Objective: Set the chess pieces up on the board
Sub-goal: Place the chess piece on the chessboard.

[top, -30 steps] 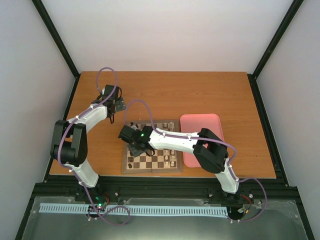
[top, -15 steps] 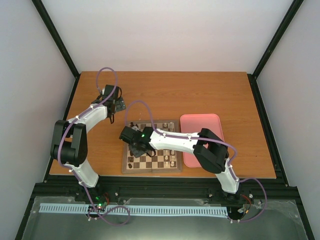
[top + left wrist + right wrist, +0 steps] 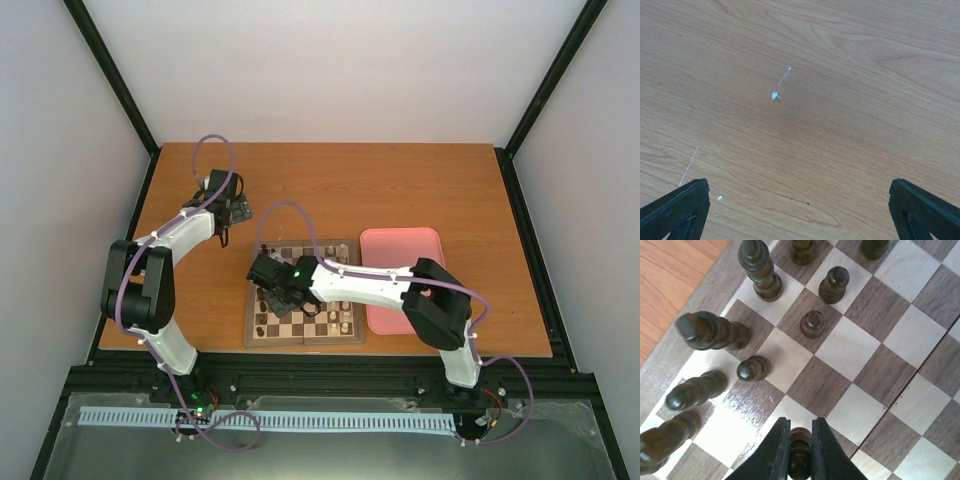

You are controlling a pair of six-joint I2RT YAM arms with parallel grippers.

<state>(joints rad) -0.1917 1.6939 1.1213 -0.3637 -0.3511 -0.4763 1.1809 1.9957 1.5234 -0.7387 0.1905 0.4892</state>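
The board (image 3: 850, 347) fills the right wrist view. Several dark chess pieces stand along its left edge: a tall one (image 3: 760, 270), pawns (image 3: 834, 284) (image 3: 813, 323) (image 3: 753, 368) and bigger ones (image 3: 710, 331). My right gripper (image 3: 800, 424) is shut on a dark pawn (image 3: 800, 450) just above a light square. From above, the right gripper (image 3: 272, 298) hangs over the board's (image 3: 300, 343) left half. My left gripper (image 3: 797, 187) is open over bare wood, its fingers (image 3: 680, 210) far apart; from above the left gripper (image 3: 232, 212) sits beyond the board's far left corner.
A pink tray (image 3: 400, 275) lies against the board's right side. Cream pieces (image 3: 335, 320) stand on the board's right side. The right arm stretches across the board from the right. Small white specks (image 3: 775, 95) mark the tabletop under the left gripper.
The right arm has shifted a little to the right and nearer, carrying the gripper with the pawn along the board's left half. The left arm has not moved.
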